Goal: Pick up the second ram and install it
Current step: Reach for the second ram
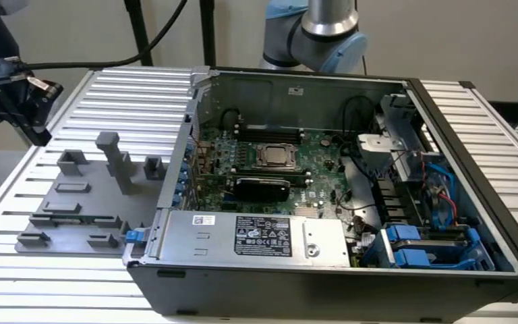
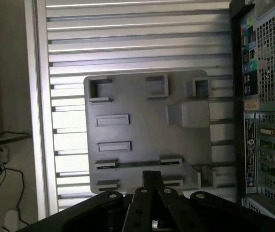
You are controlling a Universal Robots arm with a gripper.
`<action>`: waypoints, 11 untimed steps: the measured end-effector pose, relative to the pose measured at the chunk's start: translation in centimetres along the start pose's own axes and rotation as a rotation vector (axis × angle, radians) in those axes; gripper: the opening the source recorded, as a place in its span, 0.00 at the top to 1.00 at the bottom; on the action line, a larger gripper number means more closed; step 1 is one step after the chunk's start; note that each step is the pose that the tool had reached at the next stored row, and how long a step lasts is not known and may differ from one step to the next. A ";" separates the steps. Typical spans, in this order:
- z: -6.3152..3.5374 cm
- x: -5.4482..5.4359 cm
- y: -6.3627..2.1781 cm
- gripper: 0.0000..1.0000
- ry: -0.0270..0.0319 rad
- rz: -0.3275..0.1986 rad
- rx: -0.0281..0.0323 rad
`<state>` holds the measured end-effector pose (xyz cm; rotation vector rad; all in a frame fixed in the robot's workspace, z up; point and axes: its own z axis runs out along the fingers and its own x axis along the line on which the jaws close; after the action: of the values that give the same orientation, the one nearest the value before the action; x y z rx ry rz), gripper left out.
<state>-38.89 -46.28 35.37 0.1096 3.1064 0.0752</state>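
Grey plastic holder plate lies flat on the slatted aluminium table, at the exterior view's left of the open computer case.

Item: the second ram. It stands on edge on the plate, bridged between two low grey blocks, and reads as a thin dark strip. In the exterior view it sits in the plate's near part, well apart from the case.

Item: gripper. In the wrist view it is over the plate and high up, well clear of the ram. Its two tips are pressed together with nothing pinched between them. In the exterior view its black body hangs at the far left edge, a black cable trailing from it.

Item: taller grey posts. They rise from the plate's far part, between the ram and the table's rear.

Item: case side wall. It stands upright between the plate and the motherboard.

Item: case contents. CPU socket at the board's centre; a black oblong part just in front of it; silver power supply with a dark label along the near side; blue drive carriers at the exterior view's right, among red and blue cables.

Item: robot arm. Its grey and pale blue joint is behind the case.
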 end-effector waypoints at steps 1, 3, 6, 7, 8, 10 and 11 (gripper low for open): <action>0.00 0.0 0.00 1.00 0.0002 0.000 0.0001; -0.01 0.0 0.00 1.00 0.0003 0.000 0.0001; -0.01 0.0 0.00 1.00 0.0003 0.000 0.0001; -0.01 0.0 0.00 1.00 0.0004 0.000 0.0001; -0.01 0.0 0.00 1.00 0.0003 0.000 0.0001; -0.01 0.0 0.00 1.00 0.0003 0.000 0.0001; -0.01 0.0 0.00 1.00 0.0003 0.000 0.0001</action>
<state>-38.90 -46.28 35.37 0.1096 3.1068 0.0751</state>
